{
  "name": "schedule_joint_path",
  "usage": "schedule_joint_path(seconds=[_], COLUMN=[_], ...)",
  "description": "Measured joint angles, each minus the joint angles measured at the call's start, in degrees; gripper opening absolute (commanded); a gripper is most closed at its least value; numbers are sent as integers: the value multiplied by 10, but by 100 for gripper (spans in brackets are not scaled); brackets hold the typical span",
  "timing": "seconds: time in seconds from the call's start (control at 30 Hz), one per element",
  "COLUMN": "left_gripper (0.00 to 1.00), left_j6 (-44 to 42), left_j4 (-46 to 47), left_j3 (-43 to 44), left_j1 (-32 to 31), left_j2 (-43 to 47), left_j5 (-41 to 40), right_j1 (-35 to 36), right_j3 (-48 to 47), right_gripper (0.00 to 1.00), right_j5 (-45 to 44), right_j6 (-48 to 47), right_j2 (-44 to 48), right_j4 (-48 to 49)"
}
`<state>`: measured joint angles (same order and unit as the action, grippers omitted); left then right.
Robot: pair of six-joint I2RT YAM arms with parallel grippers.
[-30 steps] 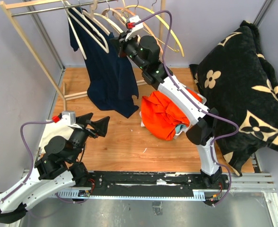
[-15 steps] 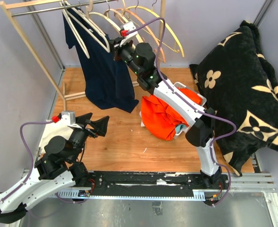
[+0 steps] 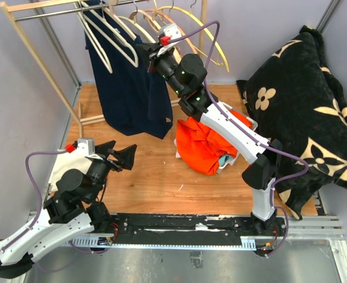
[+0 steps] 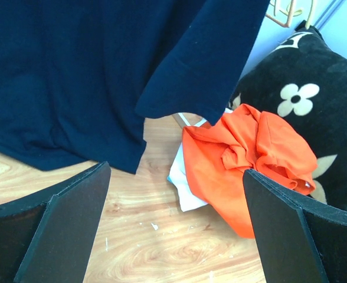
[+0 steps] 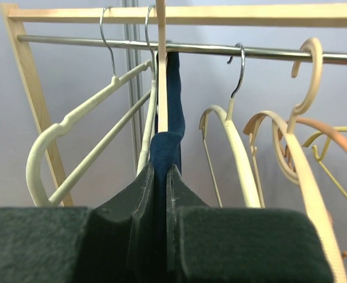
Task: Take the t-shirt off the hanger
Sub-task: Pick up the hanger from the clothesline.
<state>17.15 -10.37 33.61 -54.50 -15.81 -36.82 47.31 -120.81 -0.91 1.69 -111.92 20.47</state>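
A navy t-shirt (image 3: pixel 126 88) hangs from a hanger (image 3: pixel 161 23) on the rack rail at the back left; it also fills the top of the left wrist view (image 4: pixel 91 71). My right gripper (image 3: pixel 151 54) is raised to the shirt's shoulder and is shut on a fold of the navy fabric (image 5: pixel 166 147), just below the wooden hanger arm (image 5: pixel 161 71). My left gripper (image 3: pixel 119 157) is open and empty, well above the wooden floor, pointing toward the shirt's hem.
Several empty cream and tan hangers (image 3: pixel 117 38) hang on the metal rail (image 5: pixel 221 50) of the wooden rack (image 3: pixel 41 65). An orange garment (image 3: pixel 206 144) lies heaped in a white basket (image 4: pixel 182 183). A black flower-print blanket (image 3: pixel 303 106) covers the right side.
My right gripper, holding the shirt, swung left and then back right along the rail. The navy shirt swayed with it and now hangs in about the same place as before. The left arm has not moved.
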Motion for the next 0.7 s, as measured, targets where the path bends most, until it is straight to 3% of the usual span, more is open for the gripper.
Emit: schedule_joint_path(seconds=[0.27,0.7], left_gripper=[100,100], left_j6=[0,-3], left_j4=[2,30], left_j3=[0,6], left_j1=[0,0], left_j2=[-10,-44], left_j5=[1,10], right_j1=[0,0], right_j3=[17,209], right_gripper=[1,1], right_j5=[-7,-26], right_j6=[-12,-24], right_j2=[13,152], right_j4=[11,61])
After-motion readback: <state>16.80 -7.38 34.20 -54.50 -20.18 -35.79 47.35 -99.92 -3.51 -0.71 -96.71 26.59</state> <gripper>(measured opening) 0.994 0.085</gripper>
